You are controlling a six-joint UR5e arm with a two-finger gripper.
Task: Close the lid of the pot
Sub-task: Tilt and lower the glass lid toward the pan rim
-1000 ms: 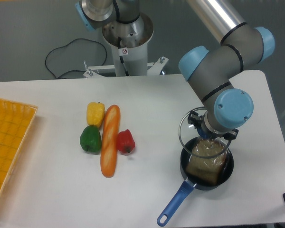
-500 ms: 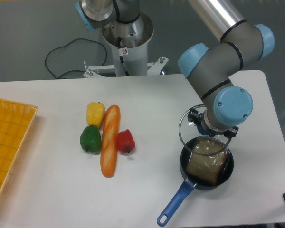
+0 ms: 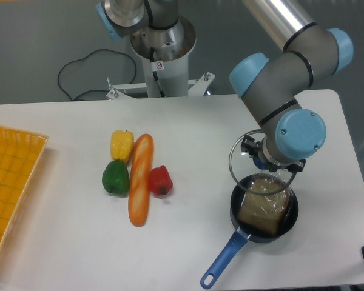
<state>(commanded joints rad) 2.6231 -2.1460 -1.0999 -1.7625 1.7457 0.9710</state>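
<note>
The arm reaches in from the upper right, its grey links and blue joint caps folded down over the right half of the white worktop (image 3: 67,242). The wrist points downward directly above the pot (image 3: 264,212). The claw (image 3: 270,168) is almost wholly hidden beneath the wrist; only small dark parts show at its lower edge. Whether its fingers are spread or closed cannot be told from this view.

The pot lid (image 3: 249,165) sits under the wrist, tilted, with its thin metal rim arcing to the left of the claw and its lower edge down at the pot's far rim. Its knob partly shows beside the wrist. The lid is not seated flat on the pot.

The pot stands near the front right of the worktop, its blue handle (image 3: 222,262) running toward the front edge and to the left. Inside it lies a brownish block in clear wrapping (image 3: 264,209), filling much of the bowl.

Well to the left of the pot lies a group of foods: a long bread loaf (image 3: 139,179), a yellow pepper (image 3: 122,145) and a green pepper (image 3: 115,177) just on its left, and a red pepper (image 3: 160,180) on its right. A yellow tray (image 3: 9,188) sits at the far left edge. None of these lies between arm and pot.
</note>
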